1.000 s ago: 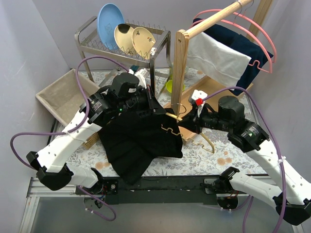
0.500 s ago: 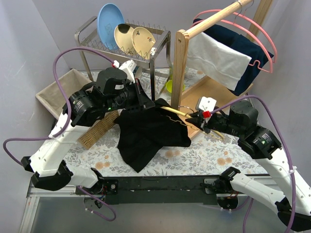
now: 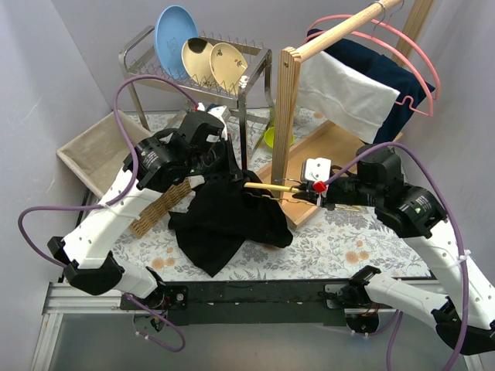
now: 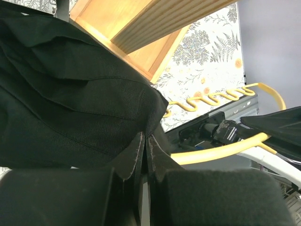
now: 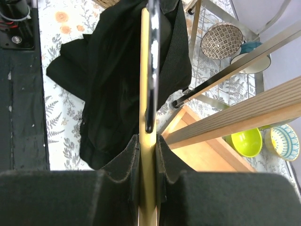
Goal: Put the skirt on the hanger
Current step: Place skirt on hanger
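The black skirt (image 3: 224, 220) hangs bunched above the floral table, lifted at its top edge by my left gripper (image 3: 219, 171), which is shut on the skirt (image 4: 75, 108). My right gripper (image 3: 319, 189) is shut on the yellow hanger (image 3: 267, 186) and holds it level, its far end pushed into the skirt's top. In the right wrist view the hanger (image 5: 147, 80) runs straight out from the fingers into the skirt (image 5: 113, 80). In the left wrist view the hanger's wavy arm (image 4: 211, 99) shows beside the cloth.
A wooden clothes rack (image 3: 288, 108) with hung garments (image 3: 348, 93) and a pink hanger (image 3: 418, 73) stands right behind the hanger. A dish rack (image 3: 193, 69) with plates is at the back, a fabric bin (image 3: 93, 151) at left, bowls (image 5: 242, 141) under the rack.
My left gripper has moved a little left with the skirt. My right gripper has hardly moved sideways, and the hanger's end is still at the skirt's top. The skirt hangs more bunched.
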